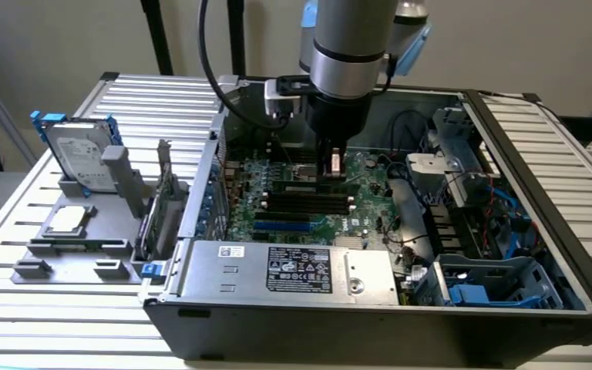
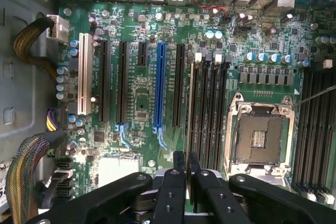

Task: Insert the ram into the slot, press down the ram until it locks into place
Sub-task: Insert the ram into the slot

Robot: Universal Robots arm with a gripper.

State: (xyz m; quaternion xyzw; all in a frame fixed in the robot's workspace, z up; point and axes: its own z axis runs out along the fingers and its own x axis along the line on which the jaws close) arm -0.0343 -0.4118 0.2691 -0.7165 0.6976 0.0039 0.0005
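Clamping the thin, long green ram stick [image 2: 190,109] between its two narrowed black fingers [image 2: 178,174], the gripper [image 2: 186,157] is hanging over the large green motherboard [image 2: 142,93]. The ram stick is running straight out from the fingertips along one long black slot [image 2: 196,85], the nearest of four parallel ones to the single blue socket [image 2: 160,85], and is seemingly entering it. One white socket [image 2: 82,82] is standing further off. A white label [image 1: 301,268] on the grey metal box [image 1: 213,270] is carrying print too small to read.

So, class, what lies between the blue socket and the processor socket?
Wrist view: a black card socket, then the memory slots, with the ram in the gripper over them.
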